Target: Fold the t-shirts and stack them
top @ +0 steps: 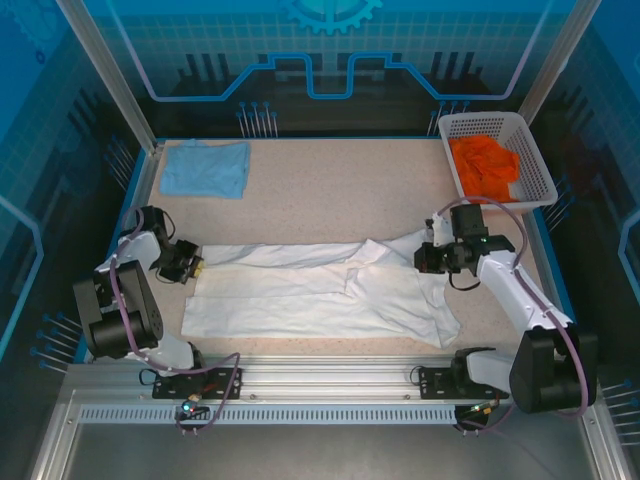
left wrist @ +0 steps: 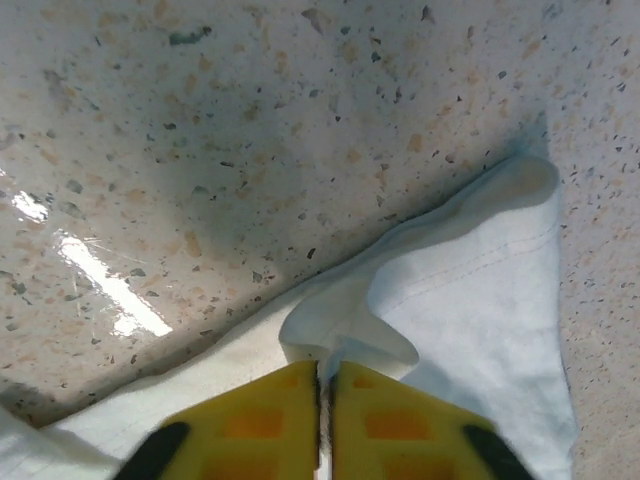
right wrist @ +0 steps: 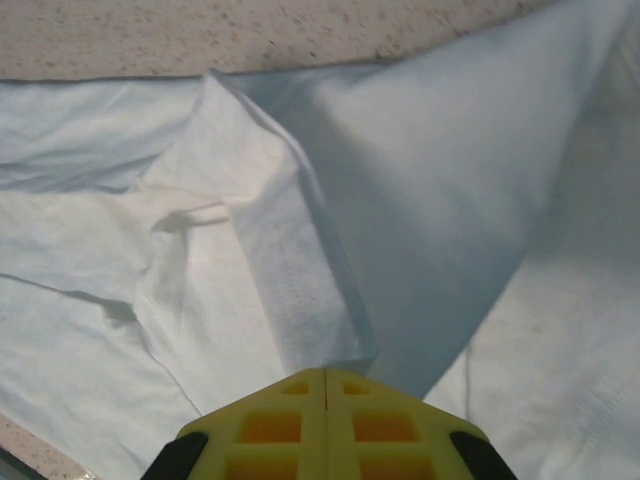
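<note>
A large white t-shirt (top: 320, 290) lies spread along the near half of the table, partly folded lengthwise. My left gripper (top: 197, 265) is at the shirt's left end. In the left wrist view its yellow jaws (left wrist: 324, 375) stand almost together, with a small fold of the white cloth (left wrist: 480, 300) pinched between them. My right gripper (top: 425, 258) is at the shirt's right end, shut on a raised fold. In the right wrist view (right wrist: 326, 378) that fold of cloth (right wrist: 250, 220) rises straight out of the tips. A folded light blue t-shirt (top: 206, 168) lies flat at the back left.
A white lattice basket (top: 480, 118) at the back right holds crumpled orange cloth (top: 483, 165). Bare speckled tabletop (top: 340, 190) lies between the blue shirt and the basket. Blue raised edges border the table on both sides.
</note>
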Controlling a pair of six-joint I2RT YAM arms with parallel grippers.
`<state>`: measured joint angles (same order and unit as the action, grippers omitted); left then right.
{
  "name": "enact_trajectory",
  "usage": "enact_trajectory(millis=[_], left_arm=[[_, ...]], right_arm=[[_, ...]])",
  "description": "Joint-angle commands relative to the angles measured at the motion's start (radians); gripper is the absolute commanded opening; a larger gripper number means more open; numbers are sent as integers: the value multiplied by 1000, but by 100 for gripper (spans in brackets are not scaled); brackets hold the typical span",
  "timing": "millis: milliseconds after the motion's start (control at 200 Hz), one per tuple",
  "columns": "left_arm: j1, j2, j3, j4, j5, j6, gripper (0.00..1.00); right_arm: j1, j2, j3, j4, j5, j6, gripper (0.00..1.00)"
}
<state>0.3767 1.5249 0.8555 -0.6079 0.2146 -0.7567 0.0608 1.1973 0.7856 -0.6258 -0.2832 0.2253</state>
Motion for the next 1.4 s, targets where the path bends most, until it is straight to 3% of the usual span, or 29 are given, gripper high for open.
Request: enact_trajectory(millis=[0,105,210,320,425,500,585,655,755,865,1091,1396], left_arm=[[8,-21,36,-43,-17,5,32],[10,-63,85,-80,-89,-7,31],[8,-91,130,-116,-138,-24,39],[-30,-77,181,-120,-131,-7,40],[-153,-24,266,-89,-81,79,38],[-259,44,346,-100,-49,150,35],[-347,142,418,-135,-26,200,26],[-383,208,426,-118,-3,216,23],[-401,286,418,-89,-1,229,19],[-405,344,401,-63,-7,238,18],[-371,390,383,-78,-224,224,19],[-245,443,383,-39,-201,112,20]], right_arm=[[-28,-81,-45,26,10,75,4],[-69,-195,-116,46,22,160,20],[-147,-297,-167,44,50,253,39],[-197,-320,-171,87,52,306,47],[-183,-223,-127,155,10,328,50],[-146,-104,-57,160,-13,315,48],[-76,73,69,94,-10,254,34],[-19,204,193,24,20,200,22],[29,360,316,-30,64,177,14],[34,480,383,-32,82,203,11],[-17,638,399,-35,147,262,10],[-106,764,492,-46,139,320,20]])
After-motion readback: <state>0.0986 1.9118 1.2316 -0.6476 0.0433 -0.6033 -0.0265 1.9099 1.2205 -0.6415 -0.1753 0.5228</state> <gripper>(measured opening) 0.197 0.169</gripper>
